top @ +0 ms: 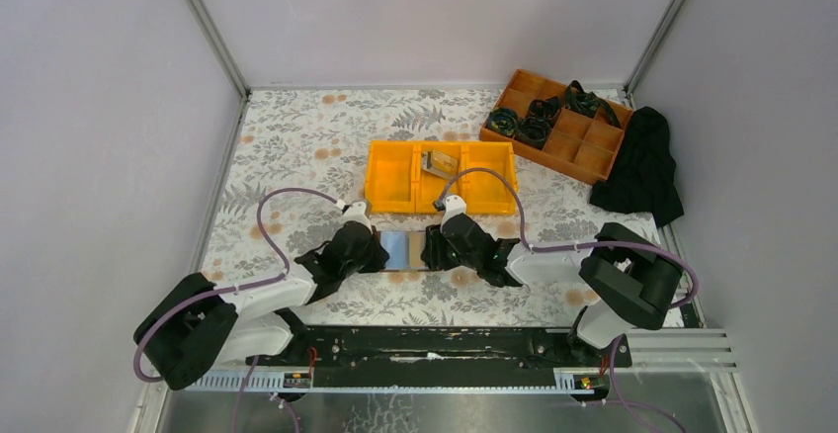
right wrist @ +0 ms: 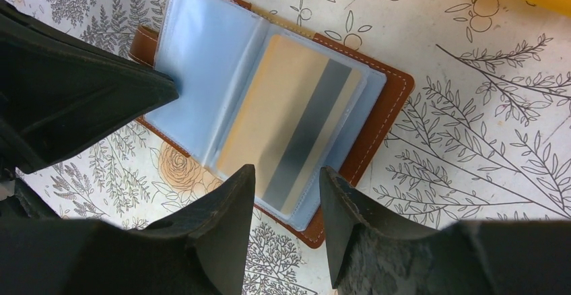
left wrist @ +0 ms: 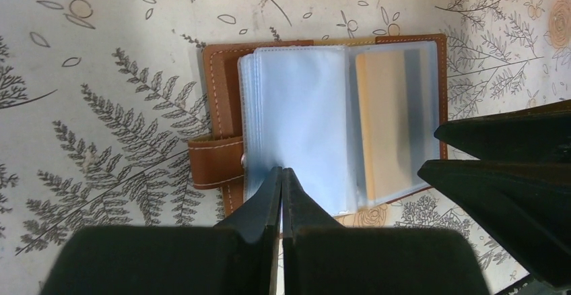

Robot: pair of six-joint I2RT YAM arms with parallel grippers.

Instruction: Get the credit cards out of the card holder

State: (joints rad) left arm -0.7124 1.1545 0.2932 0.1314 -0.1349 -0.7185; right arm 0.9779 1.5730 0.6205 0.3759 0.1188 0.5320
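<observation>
Left claw point(left wrist: 281, 174): shut, fingers flat against each other with nothing between them. The tips sit over the near edge of the left-hand page. It looks like a hold-down, though contact cannot be confirmed.

Right claw point(right wrist: 288, 172): about half open and gripping nothing. Its two tips stand either side of the near end of the card, with a clear gap between them.

Card holder point(right wrist: 387, 106): brown leather, lying open and flat on the bench point(top: 296, 136). It lies between the two claws, just ahead of both, with its clear sleeves point(left wrist: 303, 120) opened flat to either side.

Credit card point(right wrist: 289, 120): pale tan with a dark stripe, inside the right-hand sleeve. It is directly ahead of the right claw and off to the right of the left claw.

Long axis: the card runs away from the right claw, tilted a little to that claw's right. The stripe follows the same line, so a short end faces the open tips.

Nearer arm: the right — its tips are at the card's near end, while the left claw is a page away.

Step in hand: probably lining up to pinch that near end. The card would then slide back along its own length, toward the right claw.

Uncertain: whether the sleeve's mouth is at this near end, since the plastic hides it.

Risk: the jaws may catch the sleeve along with the card and drag the holder, unless the left claw pins it.

Beyond the claws: a yellow bin point(top: 390, 181), holding what looks like a loose card point(top: 440, 163) in its middle compartment.
</observation>
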